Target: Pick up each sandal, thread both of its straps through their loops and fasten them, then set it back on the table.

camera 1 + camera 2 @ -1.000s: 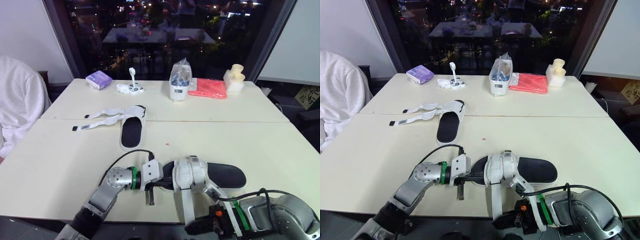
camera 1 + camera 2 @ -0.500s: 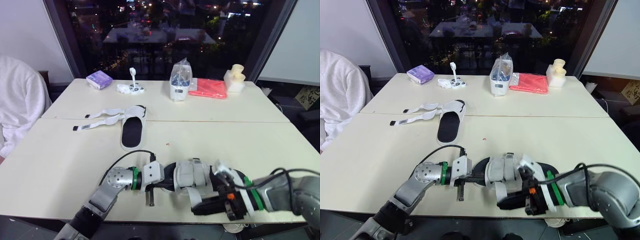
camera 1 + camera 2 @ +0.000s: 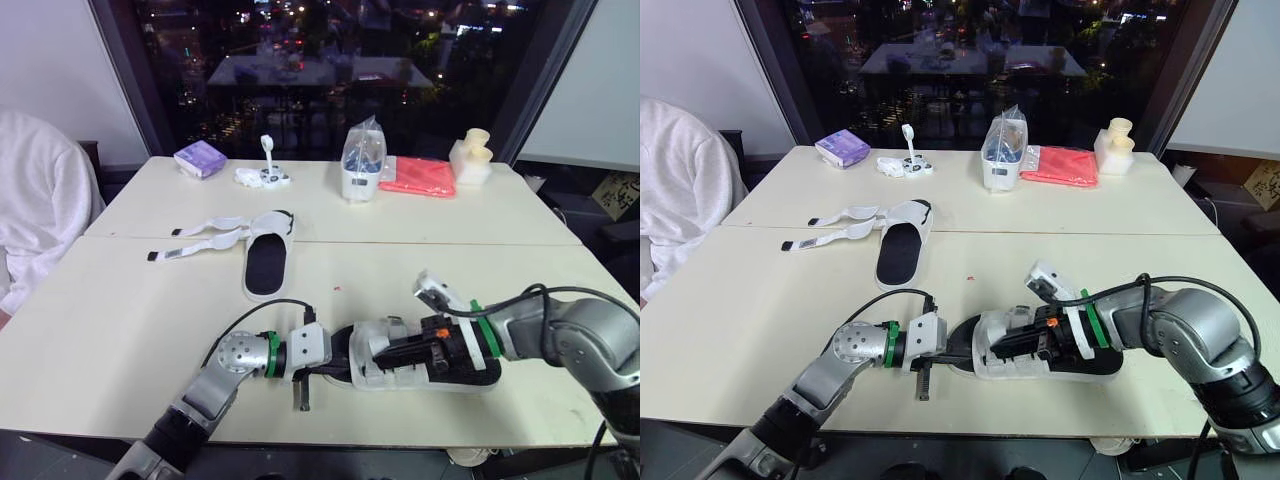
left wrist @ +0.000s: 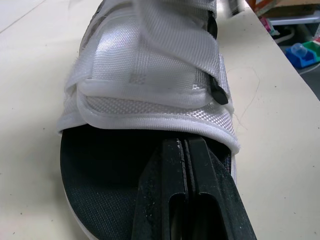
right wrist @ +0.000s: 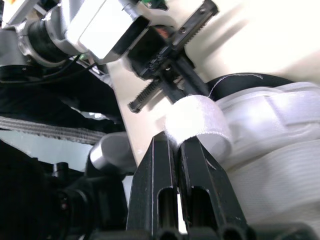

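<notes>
Right gripper (image 5: 175,142): swung up from below the near counter (image 3: 120,330) edge, now over near sandal (image 3: 372,376), pinched on white strap (image 5: 200,120). Strap: formerly hanging, now folded across. Left gripper (image 4: 186,145): unmoved, fingers together on insole, left end.

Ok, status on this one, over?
Left hand shut, tips on near sandal toe. Right hand shut on its strap. Far sandal straps open. Nothing blocking.
</notes>
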{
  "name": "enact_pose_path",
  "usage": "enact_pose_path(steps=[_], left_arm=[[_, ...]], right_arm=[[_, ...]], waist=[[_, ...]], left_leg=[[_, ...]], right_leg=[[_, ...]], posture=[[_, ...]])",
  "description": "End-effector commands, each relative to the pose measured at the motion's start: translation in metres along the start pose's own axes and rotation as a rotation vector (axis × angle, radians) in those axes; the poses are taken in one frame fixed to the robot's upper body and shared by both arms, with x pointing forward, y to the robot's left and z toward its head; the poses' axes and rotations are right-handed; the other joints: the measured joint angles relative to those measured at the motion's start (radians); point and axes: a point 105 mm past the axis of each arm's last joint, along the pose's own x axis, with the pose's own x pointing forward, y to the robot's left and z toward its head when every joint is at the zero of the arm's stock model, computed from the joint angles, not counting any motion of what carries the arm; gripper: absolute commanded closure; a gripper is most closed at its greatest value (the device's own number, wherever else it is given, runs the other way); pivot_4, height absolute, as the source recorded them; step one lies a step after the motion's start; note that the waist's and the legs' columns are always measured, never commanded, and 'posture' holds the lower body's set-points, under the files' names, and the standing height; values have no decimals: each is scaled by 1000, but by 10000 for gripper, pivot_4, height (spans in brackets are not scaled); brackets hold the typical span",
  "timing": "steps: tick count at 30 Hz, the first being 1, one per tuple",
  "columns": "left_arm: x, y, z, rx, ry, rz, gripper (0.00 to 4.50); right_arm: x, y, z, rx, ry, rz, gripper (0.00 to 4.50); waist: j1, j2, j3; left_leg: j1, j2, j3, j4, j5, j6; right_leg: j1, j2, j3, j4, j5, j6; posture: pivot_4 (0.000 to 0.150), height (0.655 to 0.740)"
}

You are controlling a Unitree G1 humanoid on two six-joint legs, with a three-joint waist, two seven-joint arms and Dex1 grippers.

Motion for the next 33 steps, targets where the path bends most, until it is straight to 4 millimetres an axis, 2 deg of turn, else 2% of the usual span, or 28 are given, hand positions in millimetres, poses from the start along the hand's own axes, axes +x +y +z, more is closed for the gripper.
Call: enact_pose_path(steps=[1,6,10,13,19,20,25,31,33], left_arm=[[3,-22,-42,-93,154,-58,45000],[3,-22,-42,-93,153,-58,45000],[2,-18,-42,-90,153,-42,45000],[2,-15,-42,-83,151,-20,45000],[1,-15,-41,-82,147,-13,45000],[1,-15,-41,-83,146,-12,45000],[1,-17,-41,-88,143,-9,45000],[2,-17,-41,-88,142,-6,45000],[2,-17,-42,-86,142,-6,45000]], right_arm=[[-7,-7,15,-60,-42,-37,44777],[-7,-7,15,-63,-40,-33,44777],[-4,-20,11,-67,-3,-69,44777],[3,-28,12,-70,-9,-88,34518],[10,-42,27,-65,-67,-130,3792],[12,-45,28,-68,-69,-143,246],[15,-64,38,-74,-105,-225,246],[11,-60,50,-84,-133,-194,246],[3,-59,60,-87,-153,-194,246]], waist=[[0,0,0],[0,0,0],[-1,0,0],[-2,1,-2],[-1,2,-3],[-1,2,-3],[-2,3,-3],[-1,3,-3],[-1,3,-3]], left_leg=[[0,0,0,0,0,0],[0,0,0,0,0,0],[1,0,0,0,0,0],[2,0,0,0,0,0],[2,0,0,1,0,0],[2,0,0,1,0,0],[2,0,0,1,0,0],[1,0,0,1,0,0],[1,0,0,1,0,0]], right_leg=[[0,0,0,0,0,0],[0,-1,0,0,0,-1],[0,-1,0,0,1,-1],[1,-1,0,0,1,-1],[1,-1,0,0,2,-2],[1,-1,0,0,2,-2],[1,-1,0,0,2,-3],[0,0,0,0,2,-3],[1,0,0,0,2,-3]], posture=[[1500,7400],[1500,7400],[1500,7400],[1500,7400],[1500,7400],[1500,7400],[1500,7400],[1500,7400],[1500,7400]])
